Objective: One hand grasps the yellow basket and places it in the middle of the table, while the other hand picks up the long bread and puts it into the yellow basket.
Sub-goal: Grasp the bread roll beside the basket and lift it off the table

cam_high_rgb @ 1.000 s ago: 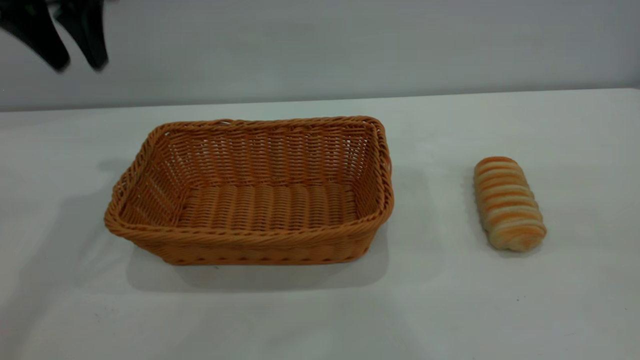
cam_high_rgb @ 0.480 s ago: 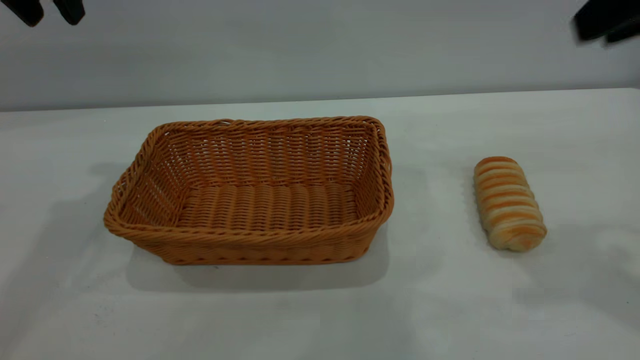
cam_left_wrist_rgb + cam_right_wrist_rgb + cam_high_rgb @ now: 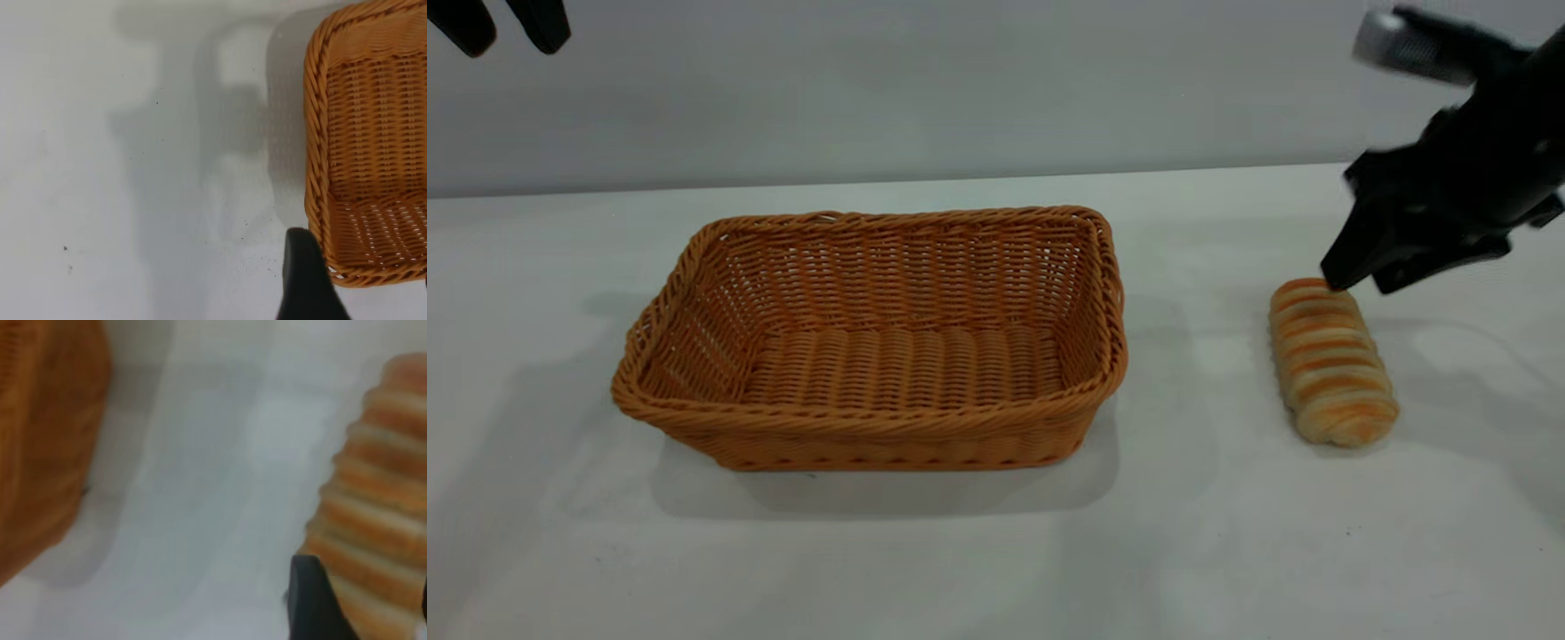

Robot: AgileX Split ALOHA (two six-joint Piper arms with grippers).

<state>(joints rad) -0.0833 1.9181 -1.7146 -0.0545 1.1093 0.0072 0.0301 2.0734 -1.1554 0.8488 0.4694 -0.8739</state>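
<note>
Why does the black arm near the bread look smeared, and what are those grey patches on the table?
Exterior view: the right gripper above the long bread is motion-blurred; the yellow basket casts a soft shadow on the table. Right wrist view: everything is out of focus. Left wrist view: arm-shaped shadows beside the basket.

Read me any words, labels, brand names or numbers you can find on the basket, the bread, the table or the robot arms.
There is no readable text in any view.
The yellow basket shows only plain weave.
The long bread shows only stripes.
The table shows only tiny specks.
The right gripper and left gripper carry no visible markings.
</note>
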